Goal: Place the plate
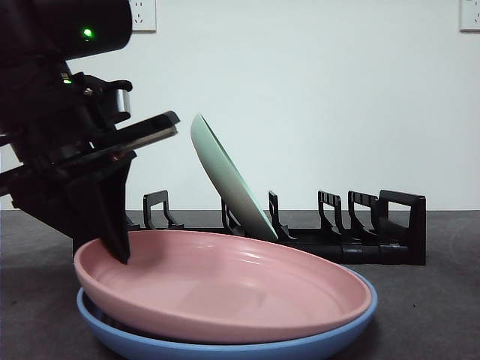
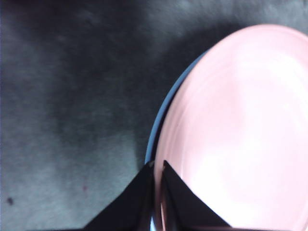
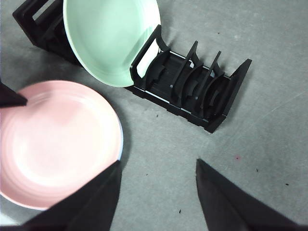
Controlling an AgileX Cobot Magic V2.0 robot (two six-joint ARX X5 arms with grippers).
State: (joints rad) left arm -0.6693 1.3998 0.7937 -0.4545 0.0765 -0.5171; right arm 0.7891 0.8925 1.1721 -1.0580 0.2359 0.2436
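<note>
A pink plate [image 1: 225, 285] [image 2: 240, 130] [image 3: 57, 144] lies stacked on a blue plate [image 1: 225, 346] [image 2: 155, 134] on the dark table. My left gripper [image 1: 112, 247] [image 2: 157, 178] is at the pink plate's left rim, shut on that rim, with one jaw inside the plate and the other outside. A pale green plate [image 1: 225, 176] [image 3: 110, 38] leans in a black slotted rack [image 1: 375, 240] [image 3: 192, 91] behind. High above the table beside the rack, my right gripper [image 3: 158, 162] is open and holds nothing.
The rack has several free slots to the right of the green plate. Grey table surface [image 3: 250, 144] lies bare beside the rack. A white wall with outlets [image 1: 142, 15] stands behind the table.
</note>
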